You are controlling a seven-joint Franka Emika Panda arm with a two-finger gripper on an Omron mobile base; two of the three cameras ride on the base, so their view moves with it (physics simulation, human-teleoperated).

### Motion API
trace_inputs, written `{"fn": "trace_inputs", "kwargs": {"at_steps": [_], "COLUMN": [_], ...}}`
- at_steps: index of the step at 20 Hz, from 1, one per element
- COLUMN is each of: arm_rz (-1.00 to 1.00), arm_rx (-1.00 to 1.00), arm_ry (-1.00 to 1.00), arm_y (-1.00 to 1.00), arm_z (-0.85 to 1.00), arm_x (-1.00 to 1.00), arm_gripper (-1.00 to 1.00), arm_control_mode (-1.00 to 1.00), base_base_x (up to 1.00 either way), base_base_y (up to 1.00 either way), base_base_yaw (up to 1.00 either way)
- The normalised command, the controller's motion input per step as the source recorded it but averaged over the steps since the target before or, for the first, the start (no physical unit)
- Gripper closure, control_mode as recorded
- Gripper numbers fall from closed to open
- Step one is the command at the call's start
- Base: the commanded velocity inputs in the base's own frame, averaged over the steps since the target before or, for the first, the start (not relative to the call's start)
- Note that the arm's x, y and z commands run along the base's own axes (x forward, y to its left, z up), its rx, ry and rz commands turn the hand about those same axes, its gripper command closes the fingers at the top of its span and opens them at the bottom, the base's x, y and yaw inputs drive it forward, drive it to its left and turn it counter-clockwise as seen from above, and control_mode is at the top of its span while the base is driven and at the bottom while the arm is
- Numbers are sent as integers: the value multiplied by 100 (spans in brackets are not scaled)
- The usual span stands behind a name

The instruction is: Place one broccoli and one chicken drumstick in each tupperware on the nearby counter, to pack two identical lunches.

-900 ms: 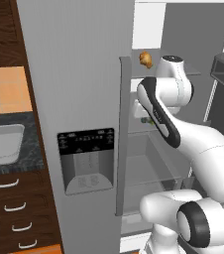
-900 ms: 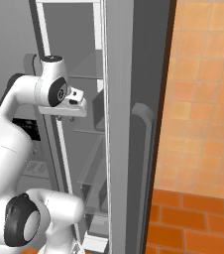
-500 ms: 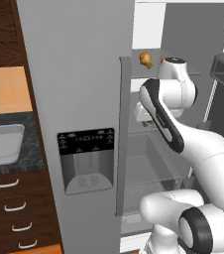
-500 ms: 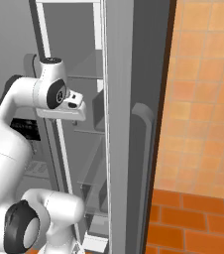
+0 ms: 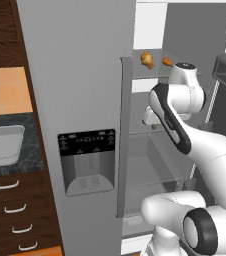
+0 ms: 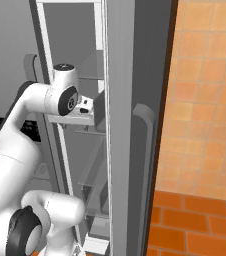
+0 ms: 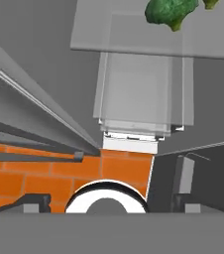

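Broccoli (image 7: 171, 12) is what the hand camera is staring at right now: one full green head lying on a glass fridge shelf (image 7: 134, 34), right up near that shelf's front edge. There's a second scrap of green (image 7: 210, 3) beside it, cut off at the corner, so I can't say for sure it's another head.

The fingers (image 7: 34, 202) are spread wide apart, one dark tip on each side at the bottom of the hand view, with nothing between them. They're not touching the broccoli or anything else, and the broccoli is well away from them. Past them you look down through stacked clear shelves to the orange brick floor (image 7: 44, 173).

From the left base view, the white arm (image 5: 177, 125) reaches into the open fridge, with its wrist one shelf level below the top shelf (image 5: 155, 77). On that top shelf sit two chicken drumsticks (image 5: 146, 59), side by side but not touching, both on the left half of the shelf toward the door side. The second drumstick (image 5: 168, 62) is just beside the arm's top joint.

The closed fridge door (image 5: 75, 75) with its dispenser panel (image 5: 87, 162) takes up the middle. Left of it is the counter (image 5: 15, 167), marbled dark stone, with one pale rectangular tub (image 5: 2, 145) on it; can't tell if it's a tupperware or a basin. Under the counter's front edge I count four curved white drawer handles (image 5: 7, 185).
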Motion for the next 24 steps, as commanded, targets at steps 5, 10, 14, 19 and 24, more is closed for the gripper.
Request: {"fn": "trace_inputs", "kwargs": {"at_steps": [5, 10, 14, 19, 24], "arm_rz": [-1, -2, -4, -6, -1], "arm_rx": [0, 0, 0, -1, 0], "arm_ry": [-3, -18, -25, 22, 5], "arm_y": [-37, -2, 0, -8, -7], "arm_z": [-51, -47, -12, 22, -12], "arm_x": [77, 70, 9, 70, 30], "arm_gripper": [-100, -100, -100, -100, -100], "arm_control_mode": [-100, -100, -100, -100, -100], "base_base_x": [0, 0, 0, 0, 0], "base_base_y": [0, 0, 0, 0, 0], "base_base_yaw": [0, 0, 0, 0, 0]}}
